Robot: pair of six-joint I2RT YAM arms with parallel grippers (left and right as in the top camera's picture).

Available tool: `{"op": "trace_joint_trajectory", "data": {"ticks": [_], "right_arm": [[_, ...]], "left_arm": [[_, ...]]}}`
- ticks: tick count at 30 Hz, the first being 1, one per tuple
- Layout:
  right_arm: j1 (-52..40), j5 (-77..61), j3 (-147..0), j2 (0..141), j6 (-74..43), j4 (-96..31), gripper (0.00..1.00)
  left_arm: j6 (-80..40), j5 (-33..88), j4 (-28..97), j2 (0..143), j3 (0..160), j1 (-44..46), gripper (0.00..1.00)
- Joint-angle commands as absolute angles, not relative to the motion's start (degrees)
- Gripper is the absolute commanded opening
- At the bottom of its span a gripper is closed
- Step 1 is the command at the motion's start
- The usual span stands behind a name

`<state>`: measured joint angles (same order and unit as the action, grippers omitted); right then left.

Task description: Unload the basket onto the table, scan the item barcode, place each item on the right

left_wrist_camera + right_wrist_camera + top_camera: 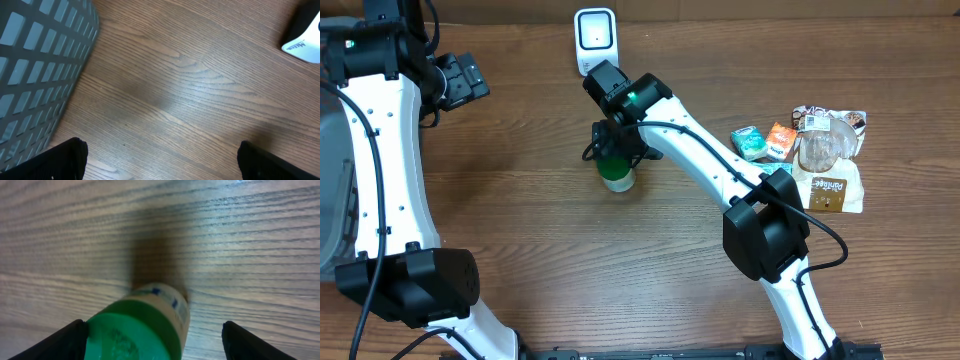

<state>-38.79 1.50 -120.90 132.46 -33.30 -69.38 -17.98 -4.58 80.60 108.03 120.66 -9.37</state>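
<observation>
1. Far left: the basket (40, 65). My left tool (463, 80) hangs near it over bare counter (520, 200), jaws spread as wide as they go, nothing in them.
2. Middle, far edge: the scanner (595, 38) stands with its window facing the near side, I judge.
3. Just near of the scanner is the bottle (617, 176), on the counter under my right tool (616, 148). The jaws are wide and straddle it. One finger (65, 340) looks to be touching the green top, while the other (250, 340) is well clear. Nothing gripped.
4. The bottle seems to stand upright: long axis vertical, green cap up, white label band below with blue print. I can't make out the barcode.
5. To do this well, I should centre the bottle between the fingers, then close evenly on the body below the cap so it doesn't tip. The label should stay uncovered so it can be turned to the scanner.
6. Far right: packets (765, 142), well apart from the bottle.
</observation>
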Motion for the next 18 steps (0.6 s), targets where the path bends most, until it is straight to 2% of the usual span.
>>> {"op": "trace_joint_trajectory", "data": {"ticks": [1, 14, 18], "right_arm": [[-38.9, 3.8, -117.6, 132.9, -35.6, -69.1, 0.84], [-38.8, 3.7, -120.7, 132.9, -31.7, -71.1, 0.84], [-38.8, 1.8, -123.6, 132.9, -31.5, -76.7, 0.85]], "left_arm": [[-17.8, -4.9, 80.6, 108.4, 120.9, -9.0, 0.99], [-17.8, -4.9, 80.6, 108.4, 120.9, -9.0, 1.0], [-17.8, -4.9, 80.6, 108.4, 120.9, -9.0, 0.99]]}}
